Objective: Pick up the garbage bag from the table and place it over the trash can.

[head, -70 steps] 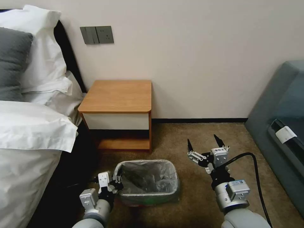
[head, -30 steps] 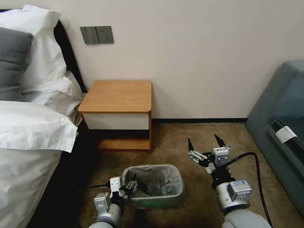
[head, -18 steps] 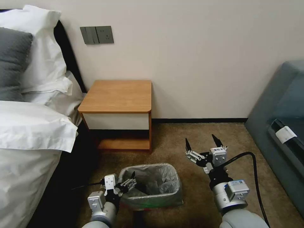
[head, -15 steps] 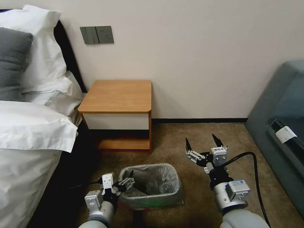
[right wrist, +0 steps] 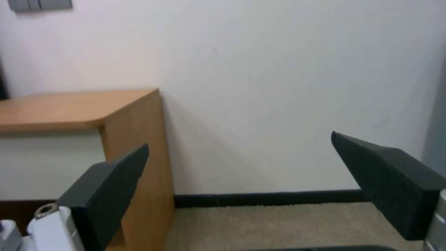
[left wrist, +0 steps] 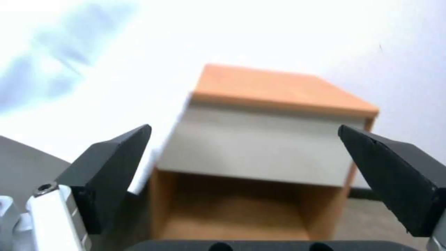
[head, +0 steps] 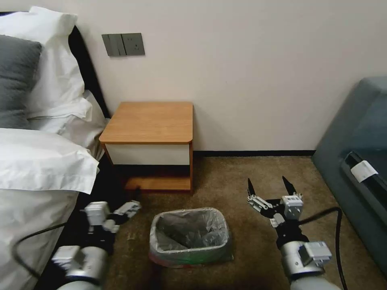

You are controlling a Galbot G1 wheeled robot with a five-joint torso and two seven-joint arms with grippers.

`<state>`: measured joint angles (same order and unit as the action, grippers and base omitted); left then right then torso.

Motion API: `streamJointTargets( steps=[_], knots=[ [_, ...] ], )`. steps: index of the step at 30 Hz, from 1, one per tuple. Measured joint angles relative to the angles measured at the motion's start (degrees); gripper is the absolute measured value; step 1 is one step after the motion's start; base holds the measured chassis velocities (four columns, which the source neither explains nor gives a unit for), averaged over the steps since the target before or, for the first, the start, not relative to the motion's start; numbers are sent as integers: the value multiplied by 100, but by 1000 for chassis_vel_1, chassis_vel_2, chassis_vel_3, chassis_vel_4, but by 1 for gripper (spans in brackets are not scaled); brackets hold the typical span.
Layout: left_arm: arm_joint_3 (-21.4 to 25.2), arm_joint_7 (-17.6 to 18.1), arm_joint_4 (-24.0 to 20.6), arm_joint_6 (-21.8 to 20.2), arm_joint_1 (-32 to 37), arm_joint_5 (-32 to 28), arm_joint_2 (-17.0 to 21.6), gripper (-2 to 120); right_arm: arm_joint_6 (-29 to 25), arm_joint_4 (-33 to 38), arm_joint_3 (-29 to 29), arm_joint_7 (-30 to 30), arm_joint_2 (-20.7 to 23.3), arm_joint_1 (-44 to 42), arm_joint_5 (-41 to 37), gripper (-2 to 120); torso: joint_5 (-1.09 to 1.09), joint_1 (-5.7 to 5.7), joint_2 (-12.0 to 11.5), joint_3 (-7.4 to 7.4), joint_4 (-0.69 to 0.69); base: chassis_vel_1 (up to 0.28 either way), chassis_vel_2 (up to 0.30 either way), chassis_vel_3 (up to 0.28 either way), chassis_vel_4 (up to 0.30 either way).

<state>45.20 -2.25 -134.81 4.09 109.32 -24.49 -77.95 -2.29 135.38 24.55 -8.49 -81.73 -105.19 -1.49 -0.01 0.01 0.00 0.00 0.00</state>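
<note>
The trash can (head: 186, 255) stands on the carpet in front of the table (head: 150, 121). The grey crinkly garbage bag (head: 193, 230) lines it, its edge folded over the rim all round. My left gripper (head: 133, 199) hangs open to the left of the bin, apart from it, near the bed. In the left wrist view my left gripper (left wrist: 245, 127) faces the table's (left wrist: 278, 87) white drawer front with nothing between its fingers. My right gripper (head: 267, 180) is open and empty, right of the bin. In the right wrist view my right gripper (right wrist: 239, 139) points at the wall beside the table (right wrist: 69, 108).
A bed with white linen (head: 36, 161) crowds the left side. A grey-blue upholstered seat (head: 354, 161) fills the right edge. Brown carpet (head: 225, 177) lies bare between the table and the seat. A black cable (head: 326, 213) loops from my right wrist.
My left gripper has let go of the bag's rim and drawn back to the left, away from the bin. My right gripper shifted slightly right. The bin stands slightly further right and nearer me than at first.
</note>
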Motion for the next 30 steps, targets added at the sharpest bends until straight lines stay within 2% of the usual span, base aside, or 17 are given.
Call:
streamJointTargets(
  steps=[1,4,7,15,19,30],
  knots=[
    [0,0,0,0,0,0,0,100,0,0,0,0,0,0,0,100,0,0,0,0,0,0,0,0,0],
    [444,-195,-214,266,504,-224,-105,100,-300,90,36,57,-157,-241,187,100,0,0,0,0,1,0,0,0,0],
    [523,-213,-361,298,811,-416,-118,100,-444,141,71,66,-165,-400,236,100,1,0,0,0,1,0,0,0,0],
    [316,-187,-516,273,1107,-287,-115,100,-676,216,40,-5,-248,-604,410,100,1,-1,0,0,0,0,0,0,0],
    [257,-148,-567,226,1157,-77,-70,100,-747,228,53,-16,-360,-661,518,100,1,0,0,0,0,0,0,0,0],
    [234,-126,-575,194,1158,-27,-58,100,-775,224,42,-38,-368,-679,588,100,1,0,0,0,0,0,0,0,0]
  ],
)
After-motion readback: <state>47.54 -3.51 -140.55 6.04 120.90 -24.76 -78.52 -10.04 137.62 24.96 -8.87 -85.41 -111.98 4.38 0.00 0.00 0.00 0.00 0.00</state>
